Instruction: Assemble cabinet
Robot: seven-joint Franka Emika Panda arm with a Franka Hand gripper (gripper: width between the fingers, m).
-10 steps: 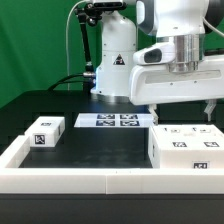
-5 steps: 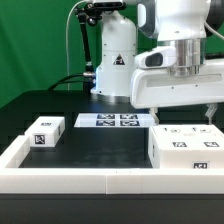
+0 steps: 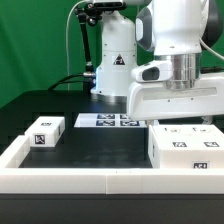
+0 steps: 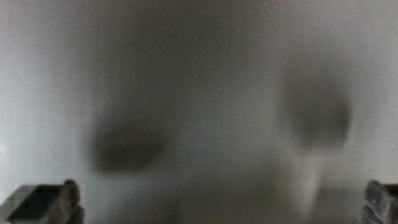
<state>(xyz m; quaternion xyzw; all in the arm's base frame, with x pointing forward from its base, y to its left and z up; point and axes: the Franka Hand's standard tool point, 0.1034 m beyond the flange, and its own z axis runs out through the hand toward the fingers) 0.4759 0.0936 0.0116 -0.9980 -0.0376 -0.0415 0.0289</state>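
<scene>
The large white boxy plastic cabinet (image 3: 185, 150), marked with square black-and-white tags, is seen at 4 o'clock in the exterior view, with the arm's two-finger gripper (image 3: 178, 123) lowered just behind it. The jaws are spread wide, the dark fingertips (image 4: 45, 202) being shown at opposite edges of the wrist view before a blurred white surface. A small white tagged block (image 3: 45, 133) is set well apart at 8 o'clock.

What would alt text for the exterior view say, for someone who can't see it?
A white robot arm hangs just behind the cabinet, a big white tagged box at the exterior view's right. A small tagged white block sits at that view's left on the black table.
</scene>
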